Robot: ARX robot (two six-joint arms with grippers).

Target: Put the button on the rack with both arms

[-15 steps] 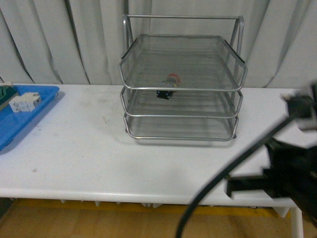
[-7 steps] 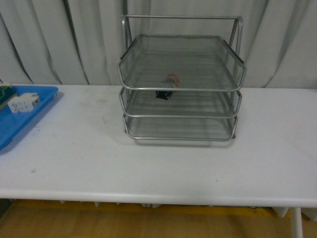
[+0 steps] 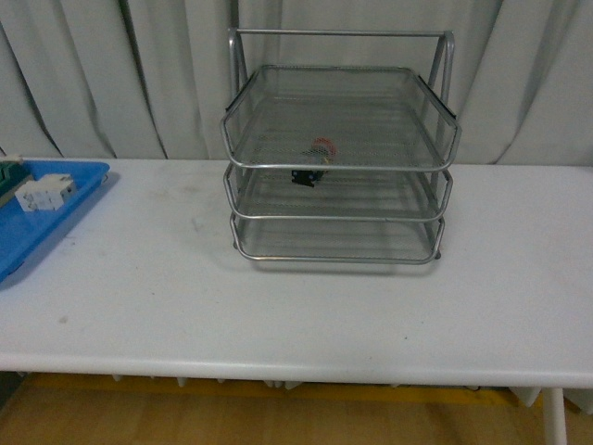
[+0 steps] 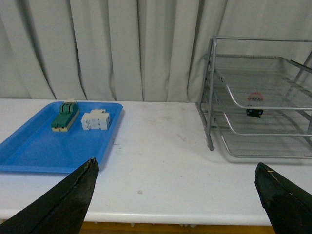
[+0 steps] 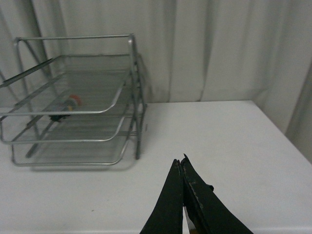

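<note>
A: Button lies in the rack, on the 2nd of 3 tiers as far as the mesh lets me judge. It looks tipped over, red cap up near the top tier's mesh, dark body lower. Nothing is holding it.

B: Handling?

A: My guess is small, rigid and light. The boxy body gives flat faces for a pinch; the domed cap looks likely to slip. The mesh floor could snag a corner if it were dragged.

B: Grippers?

A: Neither arm shows in the front view. Left gripper has its fingers spread wide with nothing between them (only the 2 tips enter the wrist view). Right gripper has its fingers pressed together, empty, and hangs short of the table's front edge, well apart from the rack.

B: So the task is near done?

A: I judge it so: the button sits inside the rack and both grippers are clear of it.

B: Edges, room?

A: The tier openings face the robot, and the gaps between tiers look tight, so any re-entry must go in low and level under the wire rim. There is wide open tabletop in front and to the right. On the left sits a blue tray holding a green block and a white block, near the table's left edge.
</note>
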